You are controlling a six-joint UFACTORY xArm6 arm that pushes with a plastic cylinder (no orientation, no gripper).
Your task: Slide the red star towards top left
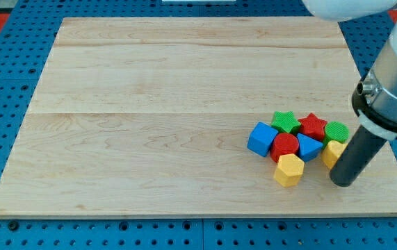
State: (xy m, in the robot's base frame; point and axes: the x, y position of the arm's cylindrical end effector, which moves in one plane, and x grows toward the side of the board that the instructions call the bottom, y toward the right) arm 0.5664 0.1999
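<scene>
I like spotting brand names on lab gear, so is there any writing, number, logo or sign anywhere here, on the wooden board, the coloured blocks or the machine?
None: no word, number, logo or sign can be read in this view.
The pale wooden board shows only grain.
The red star block and its neighbours have plain faces.
The dark rod ending in my tip, at the cluster's right edge, is unmarked.
The blue pegboard table has only holes.

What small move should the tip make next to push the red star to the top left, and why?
Probably shift my tip up toward the view's top, to the right of the cluster. It now sits at the cluster's lower right, beside the yellow block, well below the red star. The green block lies against the star's right side, so a clean line is hard.
</scene>
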